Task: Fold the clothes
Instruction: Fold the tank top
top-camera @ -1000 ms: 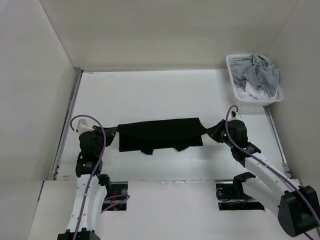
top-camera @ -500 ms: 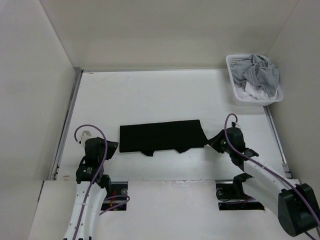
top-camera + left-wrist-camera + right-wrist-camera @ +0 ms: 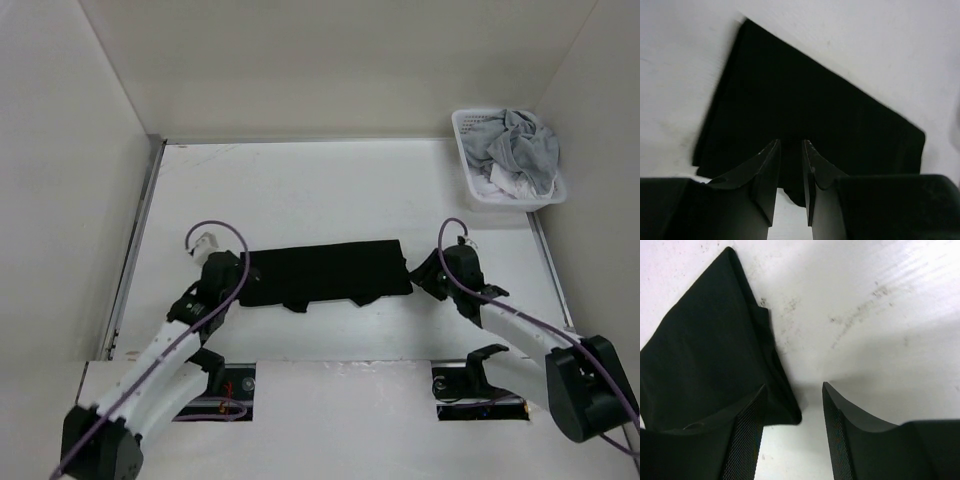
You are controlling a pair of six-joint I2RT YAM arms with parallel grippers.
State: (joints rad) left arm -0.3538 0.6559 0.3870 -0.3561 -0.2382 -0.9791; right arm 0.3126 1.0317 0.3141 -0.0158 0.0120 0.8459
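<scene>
The clothes [image 3: 325, 272], one black garment, lie flat on the white table as a wide folded strip, with small flaps poking out along the near edge. My left gripper [image 3: 240, 275] is at the strip's left end. In the left wrist view its jaws [image 3: 790, 142] stand a narrow gap apart over the cloth [image 3: 810, 100], with nothing between the tips. My right gripper [image 3: 425, 278] is at the right end. Its jaws [image 3: 794, 385] are about half open, and the garment's corner [image 3: 705, 340] lies by the left finger, not pinched.
A white basket [image 3: 466, 130] at the far right corner holds a light grey garment [image 3: 520, 140] and a white cloth [image 3: 505, 182]. Tall walls close the table on the left, back and right. Both arm bases sit in cut-outs at the near edge.
Both grippers have let go of the garment's ends and opened, the right one about halfway. The strip now rests flat. The left arm pulled back, then swung right to the strip's left end.
</scene>
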